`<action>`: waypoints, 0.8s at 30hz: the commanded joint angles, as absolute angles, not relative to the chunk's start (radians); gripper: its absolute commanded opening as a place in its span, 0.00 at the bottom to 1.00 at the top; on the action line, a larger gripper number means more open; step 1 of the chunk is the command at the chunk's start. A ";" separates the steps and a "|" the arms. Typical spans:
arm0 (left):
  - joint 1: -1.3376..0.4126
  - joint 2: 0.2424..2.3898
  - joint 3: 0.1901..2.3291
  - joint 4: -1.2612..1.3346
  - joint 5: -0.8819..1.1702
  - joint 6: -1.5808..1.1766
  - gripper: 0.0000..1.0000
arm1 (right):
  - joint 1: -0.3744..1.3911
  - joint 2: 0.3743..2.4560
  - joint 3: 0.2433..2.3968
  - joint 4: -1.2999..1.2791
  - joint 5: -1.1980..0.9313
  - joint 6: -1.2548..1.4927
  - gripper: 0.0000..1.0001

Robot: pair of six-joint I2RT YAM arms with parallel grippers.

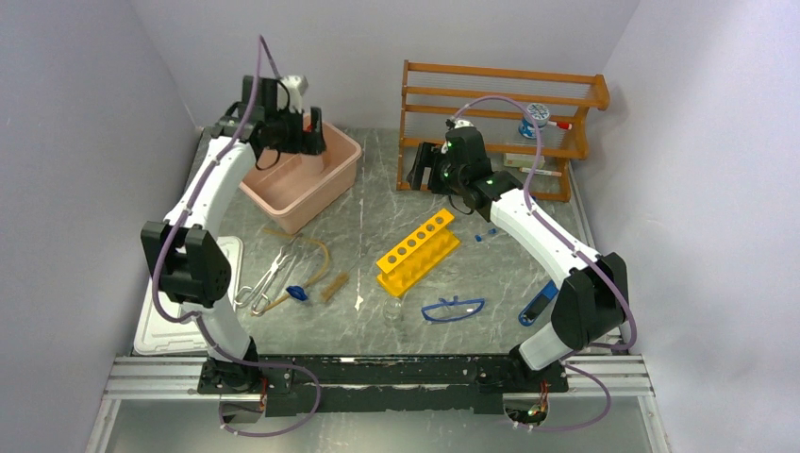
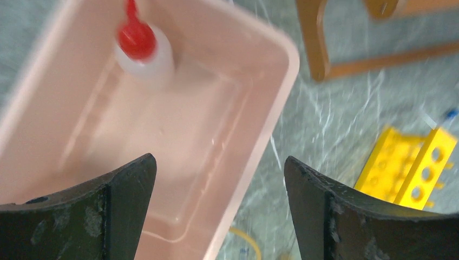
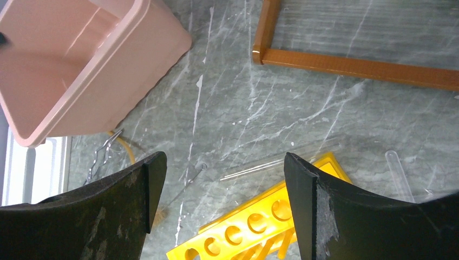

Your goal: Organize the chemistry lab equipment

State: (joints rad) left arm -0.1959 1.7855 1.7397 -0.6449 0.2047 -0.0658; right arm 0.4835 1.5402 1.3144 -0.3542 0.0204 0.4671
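The red-capped white squeeze bottle (image 2: 143, 51) is inside the pink tub (image 2: 270, 108), blurred, near its far end. My left gripper (image 2: 219, 162) hangs open over the tub's right rim with nothing between its fingers; from above it (image 1: 313, 137) is at the tub's back. My right gripper (image 3: 224, 162) is open and empty above the table, just beyond the yellow holed rack (image 3: 260, 222). In the top view the rack (image 1: 418, 250) lies mid-table, with blue-framed goggles (image 1: 453, 308) and a tiny clear beaker (image 1: 393, 309) in front of it. Metal tongs (image 1: 274, 274) and tan tubing (image 1: 316, 255) lie to the left.
The wooden shelf rack (image 1: 500, 94) stands at the back right, holding a few small items. A white lid (image 1: 156, 326) lies at the left edge. A blue-handled item (image 1: 538, 302) lies near the right arm's base. A clear tube (image 3: 281, 160) rests beside the yellow rack.
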 commanded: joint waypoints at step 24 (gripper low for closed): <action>-0.405 1.980 1.774 -0.598 0.186 -0.388 0.58 | 0.481 1.530 1.270 -0.334 -0.002 0.481 0.83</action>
